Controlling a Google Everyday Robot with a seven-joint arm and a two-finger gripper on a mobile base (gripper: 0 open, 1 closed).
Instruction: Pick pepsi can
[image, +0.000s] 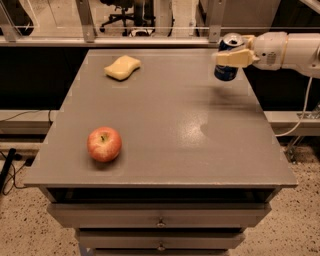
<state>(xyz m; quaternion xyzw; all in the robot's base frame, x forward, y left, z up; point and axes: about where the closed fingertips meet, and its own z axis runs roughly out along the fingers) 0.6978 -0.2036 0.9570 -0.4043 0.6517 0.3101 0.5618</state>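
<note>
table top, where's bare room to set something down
The table is bare across its middle and near right, from the apple to the right edge, and along the far strip between the sponge and the pepsi can. Crowded only at the far right corner, where the gripper holds the can.
</note>
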